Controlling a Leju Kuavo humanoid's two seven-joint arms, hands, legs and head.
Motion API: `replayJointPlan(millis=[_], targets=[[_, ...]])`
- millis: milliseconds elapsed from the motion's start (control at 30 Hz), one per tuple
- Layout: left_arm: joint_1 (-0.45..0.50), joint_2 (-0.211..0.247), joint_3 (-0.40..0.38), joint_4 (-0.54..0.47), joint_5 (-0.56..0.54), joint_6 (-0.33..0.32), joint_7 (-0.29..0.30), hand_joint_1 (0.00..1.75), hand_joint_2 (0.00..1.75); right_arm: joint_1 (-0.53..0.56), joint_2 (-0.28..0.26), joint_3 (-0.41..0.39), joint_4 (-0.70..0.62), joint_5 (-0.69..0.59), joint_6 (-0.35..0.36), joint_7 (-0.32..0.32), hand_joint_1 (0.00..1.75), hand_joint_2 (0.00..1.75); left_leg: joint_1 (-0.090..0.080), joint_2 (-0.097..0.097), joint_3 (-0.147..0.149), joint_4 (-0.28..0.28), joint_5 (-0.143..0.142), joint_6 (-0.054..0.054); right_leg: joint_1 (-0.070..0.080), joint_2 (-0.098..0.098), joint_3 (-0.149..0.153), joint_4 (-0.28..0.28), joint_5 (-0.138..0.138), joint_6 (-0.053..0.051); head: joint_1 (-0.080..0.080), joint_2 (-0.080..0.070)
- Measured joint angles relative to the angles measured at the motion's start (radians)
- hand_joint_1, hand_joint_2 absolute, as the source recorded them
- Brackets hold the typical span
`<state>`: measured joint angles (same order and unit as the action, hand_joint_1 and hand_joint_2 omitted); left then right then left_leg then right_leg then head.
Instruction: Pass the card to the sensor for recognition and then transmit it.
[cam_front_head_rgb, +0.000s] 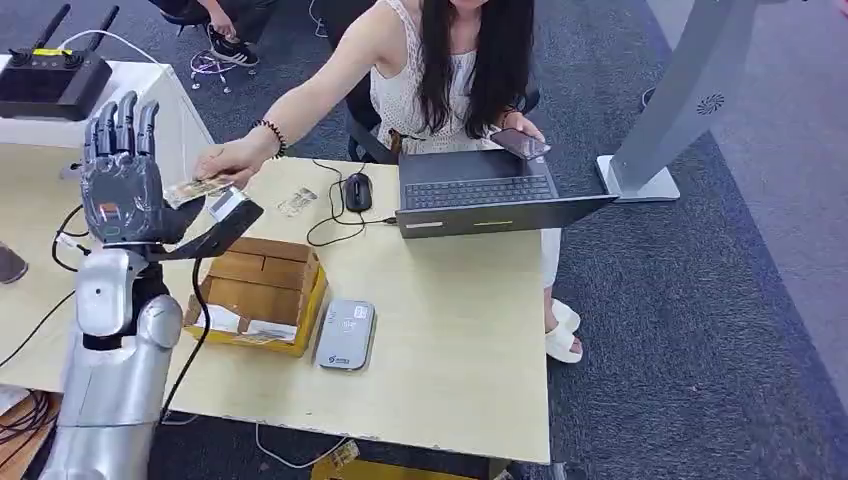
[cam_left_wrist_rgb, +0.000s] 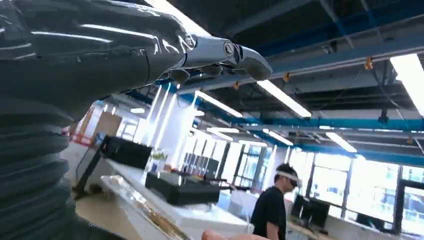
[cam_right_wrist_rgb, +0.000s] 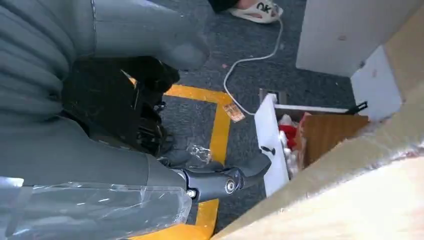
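Observation:
My left hand is raised over the table's left side, fingers straight up and apart, nothing gripped. In the left wrist view its fingers stretch out bare toward the ceiling. A person's hand holds the card by its far end; the card's near end reaches the side of my left hand. The grey sensor pad lies flat on the table, to the right of the cardboard box. My right hand hangs beside the table edge over the floor, thumb out, holding nothing.
The person sits at the far side behind an open laptop, with a mouse and cables near it. A black router sits on a white stand at the back left. A grey pillar base stands on the right.

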<state>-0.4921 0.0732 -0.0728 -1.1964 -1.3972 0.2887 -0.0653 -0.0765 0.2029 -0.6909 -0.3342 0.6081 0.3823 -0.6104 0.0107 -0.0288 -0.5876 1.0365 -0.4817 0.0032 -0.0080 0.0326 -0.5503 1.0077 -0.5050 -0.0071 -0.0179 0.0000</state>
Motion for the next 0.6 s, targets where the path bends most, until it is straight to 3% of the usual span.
replayJointPlan(millis=[300, 333, 600], targets=[[-0.026, 0.026, -0.026, 0.047, -0.039, 0.035, 0.023, 0.03, 1.75, -0.005, 0.001, 0.003, 0.016, 0.005, -0.008, 0.002, 0.0, 1.75, 0.0, 0.0, 0.0, 0.0, 0.0, 0.0, 0.0, 0.0, 0.0, 0.0, 0.0, 0.0, 0.0, 0.0], [-0.026, 0.029, -0.027, 0.05, -0.039, 0.036, 0.023, 1.75, 1.75, -0.006, 0.001, 0.005, 0.017, 0.004, -0.008, 0.002, 0.0, 1.75, 0.0, 0.0, 0.0, 0.0, 0.0, 0.0, 0.0, 0.0, 0.0, 0.0, 0.0, 0.0, 0.0, 0.0], [-0.029, 0.036, -0.03, 0.077, -0.036, 0.034, 0.023, 1.75, 1.75, -0.006, 0.001, 0.014, 0.022, -0.002, -0.008, 0.003, 0.0, 1.75, 0.0, 0.0, 0.0, 0.0, 0.0, 0.0, 0.0, 0.0, 0.0, 0.0, 0.0, 0.0, 0.0, 0.0]])
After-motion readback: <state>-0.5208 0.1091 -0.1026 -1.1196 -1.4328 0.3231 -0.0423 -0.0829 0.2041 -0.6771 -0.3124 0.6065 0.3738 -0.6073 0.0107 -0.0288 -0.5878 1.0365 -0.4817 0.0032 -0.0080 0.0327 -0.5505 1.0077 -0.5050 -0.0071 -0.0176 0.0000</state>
